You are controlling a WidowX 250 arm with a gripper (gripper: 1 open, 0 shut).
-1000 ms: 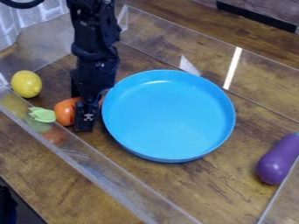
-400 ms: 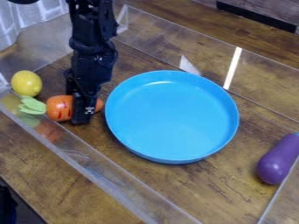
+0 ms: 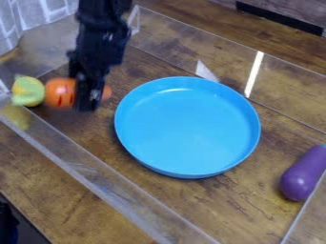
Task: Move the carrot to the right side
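Orange carrot gripped above the tabletop, left of the plate

1 carrot (image 3: 60,92), leafy green top toward the image's left edge, is raised off the wooden table (image 3: 152,212). 1 black gripper (image 3: 87,97), pointing down and slightly blurred, has its fingers closed around the carrot. 1 blue plate (image 3: 188,127) lies to the right of the carrot, apart from it. 1 purple eggplant (image 3: 303,172) lies to the right of the plate, near the right edge of the view.
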